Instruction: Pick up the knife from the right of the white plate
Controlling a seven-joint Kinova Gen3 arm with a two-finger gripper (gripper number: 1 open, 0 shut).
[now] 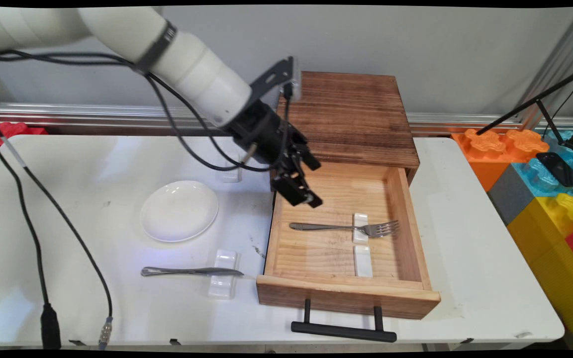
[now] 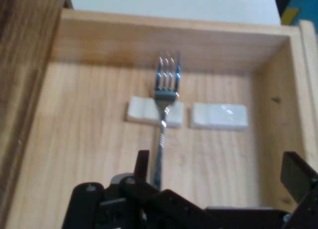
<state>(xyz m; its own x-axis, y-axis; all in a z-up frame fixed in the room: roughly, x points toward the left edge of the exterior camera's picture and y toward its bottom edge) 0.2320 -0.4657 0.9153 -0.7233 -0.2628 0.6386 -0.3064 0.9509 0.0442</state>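
Black gripper is held wide open and empty above the open drawer; a fork is laid across a white rest near its right wall.

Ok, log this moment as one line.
gripper: open, above fork handle | fork: lies across white rest in open drawer | table: plate, knife

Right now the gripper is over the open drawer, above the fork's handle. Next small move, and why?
Probably a short, straight descent. The gripper hangs open above the drawer, holding nothing, and the hand view shows the fork lying between its fingers, handle end nearest. The fork's neck lies across a white rest, which may lift the handle slightly off the wood.
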